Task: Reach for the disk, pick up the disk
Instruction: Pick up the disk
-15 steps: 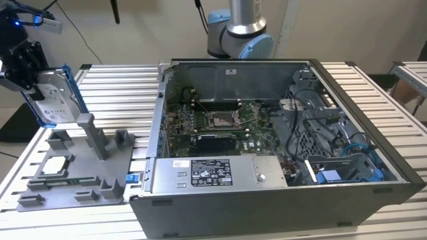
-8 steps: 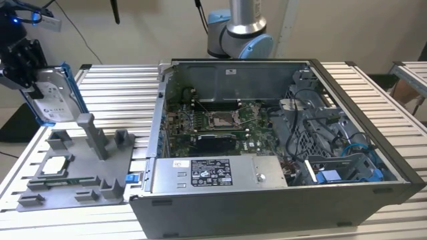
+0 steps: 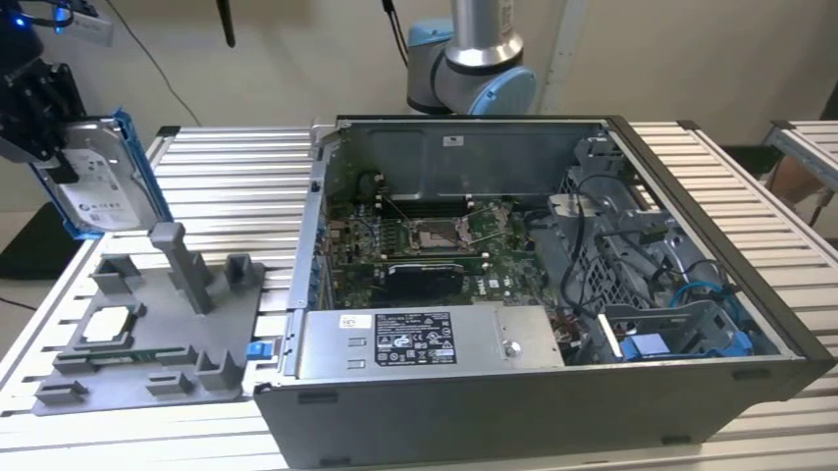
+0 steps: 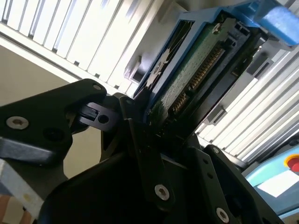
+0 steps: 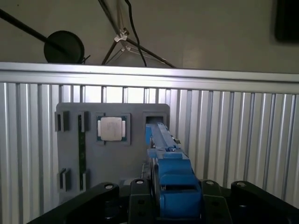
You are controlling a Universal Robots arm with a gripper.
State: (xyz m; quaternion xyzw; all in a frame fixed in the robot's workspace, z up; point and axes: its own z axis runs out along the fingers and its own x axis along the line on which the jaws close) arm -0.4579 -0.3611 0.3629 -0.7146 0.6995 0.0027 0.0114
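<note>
In the exterior view my gripper (image 3: 55, 147) hangs high at the exterior view's left, shut on the disk (image 3: 102, 182). The disk is a silver drive with a white label in a blue frame, held upright in the air above the grey fixture plate (image 3: 144, 334). The second wrist view shows the disk's green circuit board (image 4: 191, 70) and blue frame clamped between the black fingers (image 4: 135, 126). In the first wrist view the disk (image 5: 170, 172) appears edge-on between the fingers, over the plate's empty slot.
The open computer case (image 3: 733, 392) takes up the middle and the exterior view's right of the slatted metal table (image 3: 235, 177). The fixture plate carries a square silver chip (image 5: 111, 128), a green memory stick (image 5: 81, 144) and upright posts (image 3: 177, 260). The arm's base (image 3: 472, 59) stands behind the case.
</note>
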